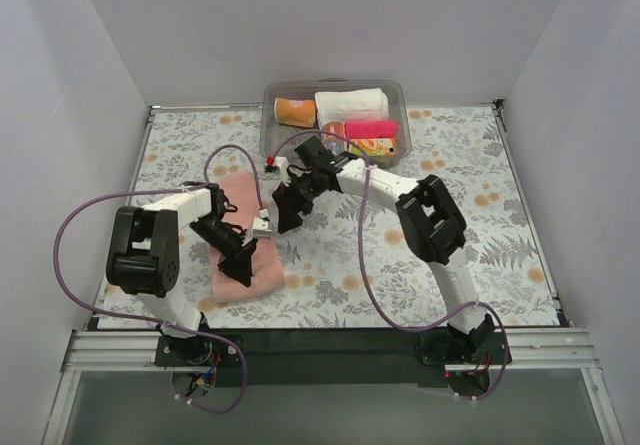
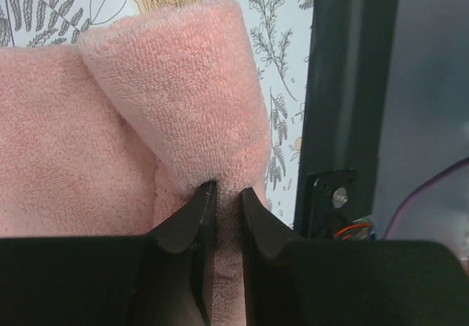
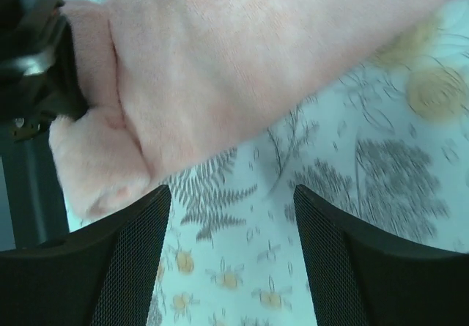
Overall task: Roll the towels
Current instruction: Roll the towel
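- Salmon-pink terry towel (image 1: 238,190) lies on the left half of the floral-covered bench (image 1: 480,235) in the top external view, running from mid-bench toward the near edge. The left end effector (image 1: 240,268) sits low over its near end. The right end effector (image 1: 280,215) reaches across from the other arm to the towel's right edge. At the far edge stands a clear plastic bin (image 1: 275,90) holding a white rolled towel (image 1: 350,102), an orange roll (image 1: 295,110) and a hot-pink roll (image 1: 370,128).
- Pink terry fills most of the left wrist view. The towel (image 2: 88,150) has one flap folded over into a rounded cone, and the left end effector (image 2: 226,194) is clenched on the narrow end of that fold, its two black fingers (image 2: 192,227) almost meeting with cloth pinched between them. The bench print (image 2: 282,62) and a black rail (image 2: 352,84) show to the right.
- Pink cloth crosses the top of the right wrist view, where the towel (image 3: 242,62) ends in a bunched, rolled lump at the left. The right end effector (image 3: 231,194) is released, its fingers (image 3: 121,264) spread wide over bare floral bench (image 3: 366,143), gripping nothing.
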Controlling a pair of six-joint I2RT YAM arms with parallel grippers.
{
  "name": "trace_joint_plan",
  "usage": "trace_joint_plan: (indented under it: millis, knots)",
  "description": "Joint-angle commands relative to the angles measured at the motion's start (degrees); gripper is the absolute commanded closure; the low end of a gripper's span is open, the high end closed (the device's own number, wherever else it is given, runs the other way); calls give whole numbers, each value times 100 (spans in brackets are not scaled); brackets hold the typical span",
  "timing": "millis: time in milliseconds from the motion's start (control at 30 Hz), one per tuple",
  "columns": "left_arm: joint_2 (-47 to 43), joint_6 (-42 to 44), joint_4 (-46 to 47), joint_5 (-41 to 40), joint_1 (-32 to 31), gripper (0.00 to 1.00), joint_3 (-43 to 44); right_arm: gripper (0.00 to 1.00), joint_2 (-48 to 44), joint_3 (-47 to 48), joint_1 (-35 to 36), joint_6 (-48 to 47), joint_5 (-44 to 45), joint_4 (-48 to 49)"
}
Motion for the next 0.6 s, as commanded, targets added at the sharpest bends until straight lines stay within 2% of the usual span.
trace_joint_plan:
  millis: [0,167,300,400,567]
  knots:
    - [672,-6,-664,69,277,100,105,37,-1193,-635,-344,-423,-209,95]
    - [1419,143,-655,131,602,100,650,39,-1960,-1357,-204,-1187,-289,121]
    - [1815,267,-664,131,717,100,896,37,-2435,-2006,375,-2013,491,323]
    - [2018,267,-655,149,761,100,1063,35,-2663,-2393,876,-2584,1019,823]
    - [2176,249,-655,131,779,99,1204,28,-3016,-3624,1685,-3639,1732,2537]
